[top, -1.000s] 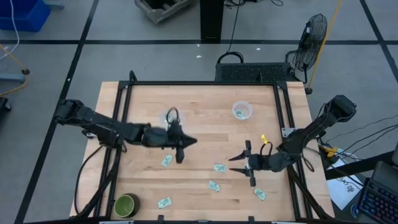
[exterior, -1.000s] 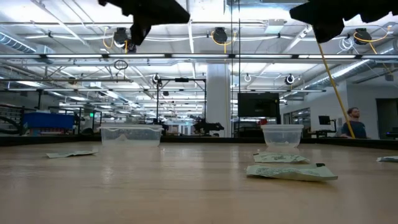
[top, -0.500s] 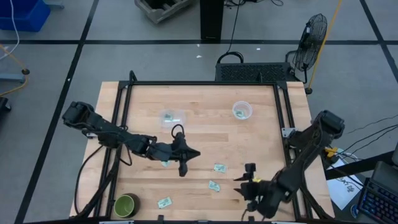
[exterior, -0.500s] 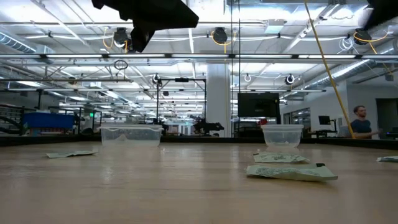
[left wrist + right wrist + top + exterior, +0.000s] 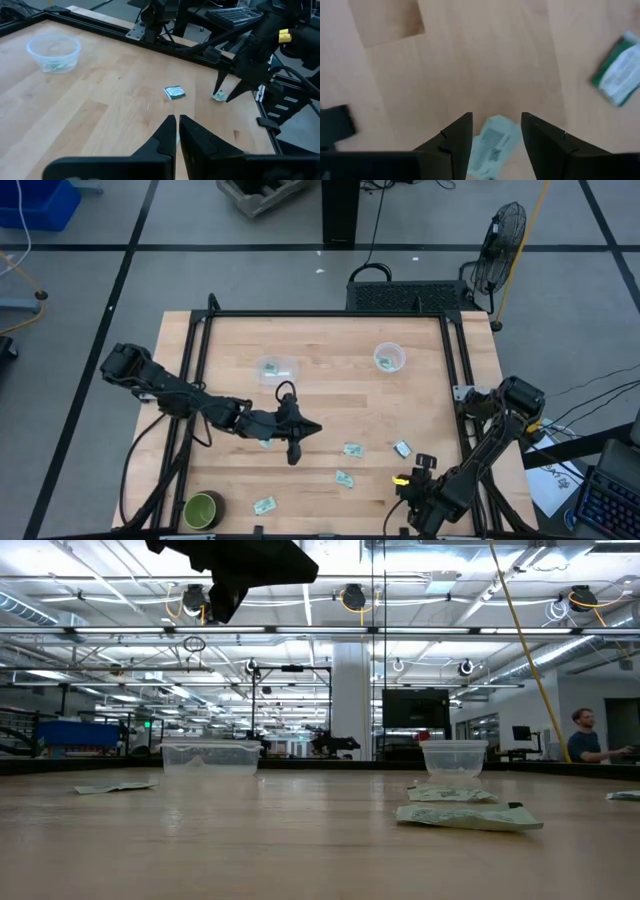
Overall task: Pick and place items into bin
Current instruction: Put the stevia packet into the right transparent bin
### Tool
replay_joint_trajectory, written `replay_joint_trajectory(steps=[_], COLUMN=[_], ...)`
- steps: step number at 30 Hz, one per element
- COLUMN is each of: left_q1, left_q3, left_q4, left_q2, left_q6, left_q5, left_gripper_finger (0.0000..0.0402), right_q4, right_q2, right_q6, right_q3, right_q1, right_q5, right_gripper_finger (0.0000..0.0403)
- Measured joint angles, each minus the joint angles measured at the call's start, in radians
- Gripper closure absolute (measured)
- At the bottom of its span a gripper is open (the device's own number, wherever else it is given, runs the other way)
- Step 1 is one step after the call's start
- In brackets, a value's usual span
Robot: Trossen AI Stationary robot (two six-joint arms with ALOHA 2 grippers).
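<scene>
Several small green-and-white packets lie flat on the wooden table: one near the front edge (image 5: 265, 505), two at mid-table (image 5: 344, 478) (image 5: 352, 449), one further right (image 5: 401, 448). My right gripper (image 5: 412, 492) points down at the near right part of the table, open. One packet (image 5: 492, 142) lies on the wood between its fingers, apart from both. My left gripper (image 5: 293, 445) hovers shut and empty over mid-table, partly hiding a packet (image 5: 265, 442). A clear tub (image 5: 277, 367) and a clear cup (image 5: 389, 358) each hold packets.
A dark green bowl (image 5: 202, 510) stands at the near left corner. A black frame (image 5: 330, 314) borders the table. Bare wood lies between the two clear containers and the packets. A person (image 5: 585, 735) is in the room beyond the table.
My right gripper has swung from mid-table toward the near right corner and now points down over a packet there; the packet further right shows where it had been. My left gripper has moved from near the clear tub toward the near edge, then kept still.
</scene>
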Motion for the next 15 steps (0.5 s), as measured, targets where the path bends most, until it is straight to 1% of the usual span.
replay_joint_trajectory(steps=[11, 15], left_q1=[0.0, 0.0], left_q3=[0.0, 0.0], left_q4=[-0.012, -0.021], left_q2=[0.0, 0.0], left_q6=[0.004, -0.005], left_q5=[-0.005, -0.005], left_gripper_finger=[0.0376, 0.0376], right_q4=[-0.003, -0.006], right_q2=[0.015, 0.039], right_q6=[0.028, 0.028], right_q3=[0.0, 0.0], right_q1=[0.006, 0.006], right_q5=[-0.006, -0.051], right_gripper_finger=[0.0243, 0.0243])
